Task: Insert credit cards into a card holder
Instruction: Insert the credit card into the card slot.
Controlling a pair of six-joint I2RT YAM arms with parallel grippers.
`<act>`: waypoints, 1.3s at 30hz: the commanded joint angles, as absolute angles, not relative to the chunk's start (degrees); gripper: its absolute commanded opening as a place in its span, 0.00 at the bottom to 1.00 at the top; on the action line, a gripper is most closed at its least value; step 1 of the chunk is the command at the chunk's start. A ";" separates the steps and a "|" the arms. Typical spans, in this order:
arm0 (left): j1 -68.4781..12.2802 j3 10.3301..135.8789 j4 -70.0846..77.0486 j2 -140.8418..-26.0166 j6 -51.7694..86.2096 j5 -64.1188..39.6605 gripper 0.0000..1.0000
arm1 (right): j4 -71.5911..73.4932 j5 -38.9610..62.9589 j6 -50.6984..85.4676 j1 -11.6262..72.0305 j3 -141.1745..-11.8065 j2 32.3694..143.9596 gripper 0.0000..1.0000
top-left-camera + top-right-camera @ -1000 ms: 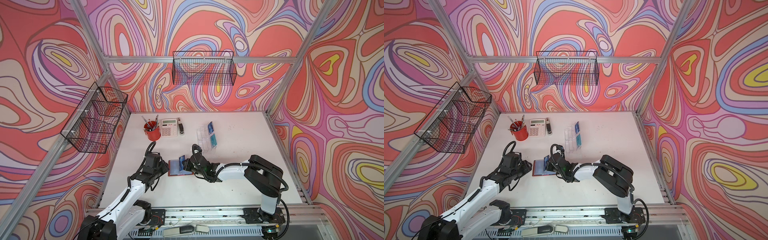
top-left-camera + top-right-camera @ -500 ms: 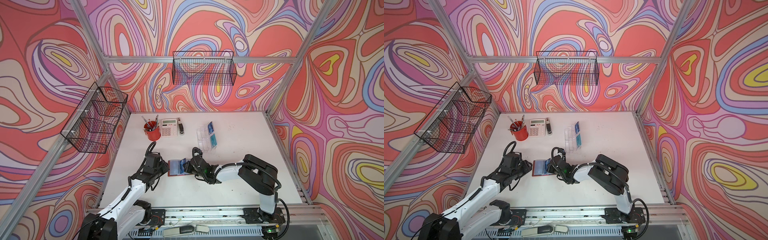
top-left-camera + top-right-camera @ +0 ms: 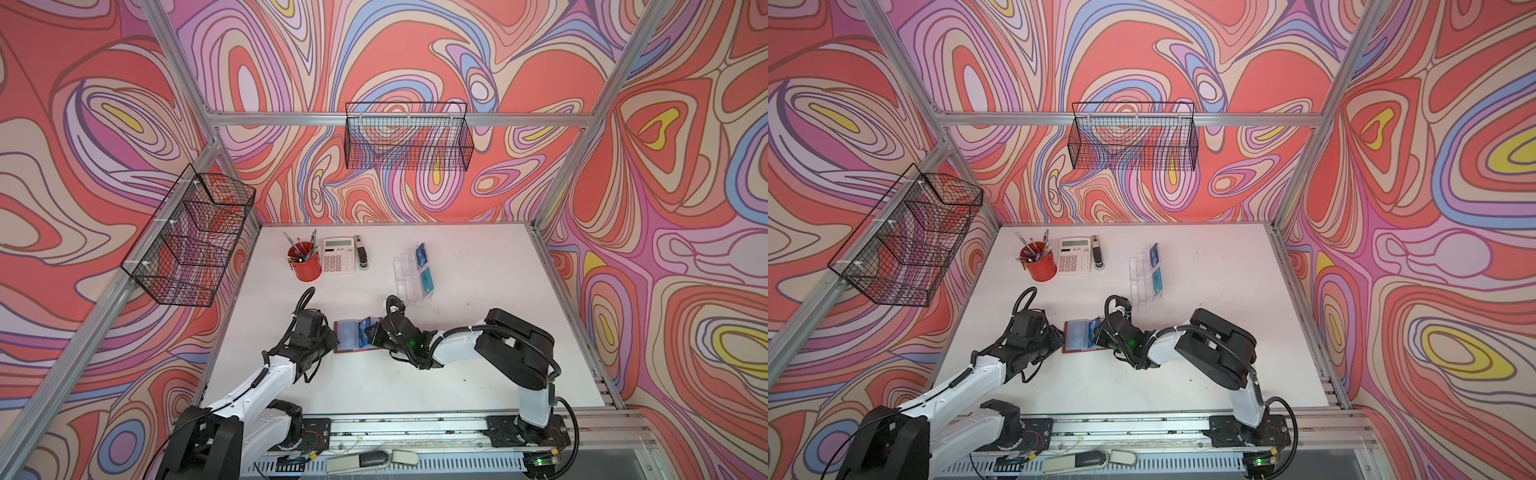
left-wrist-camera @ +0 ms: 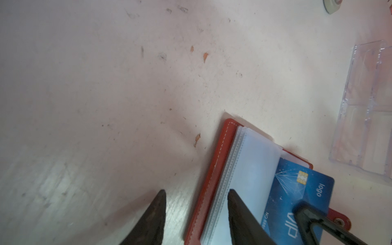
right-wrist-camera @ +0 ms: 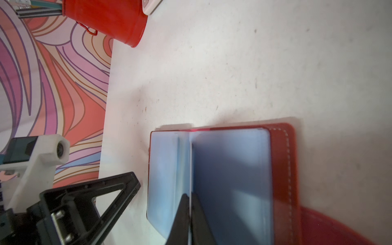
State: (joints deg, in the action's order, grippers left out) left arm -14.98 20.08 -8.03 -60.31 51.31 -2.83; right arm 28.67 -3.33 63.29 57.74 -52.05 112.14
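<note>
Left wrist cam: my L tool (image 4: 196, 191) released, tips straddling red edge of open holder (image 4: 212, 169), mid-bench. R tool (image 5: 191, 197) clenched on blue card (image 4: 297, 191), one end in among sleeves.

Left end effector (image 4: 196, 192) jaws apart, right end effector (image 5: 190, 196) pinched shut, wrists low

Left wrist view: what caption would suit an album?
Open left gripper straddles the edge of the red card holder; right gripper holds a blue card over it.
</note>
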 commanded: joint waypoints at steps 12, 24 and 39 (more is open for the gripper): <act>-14.72 19.34 -5.94 -60.34 52.58 -1.65 0.49 | 31.11 -2.65 63.88 57.55 -52.41 113.57 0.00; -14.75 19.45 -4.47 -62.85 52.73 -2.09 0.49 | 32.09 -3.09 62.42 57.66 -51.55 112.00 0.00; -14.75 19.51 -4.11 -63.72 52.90 -2.03 0.48 | 33.84 -2.02 63.25 57.76 -52.38 115.71 0.00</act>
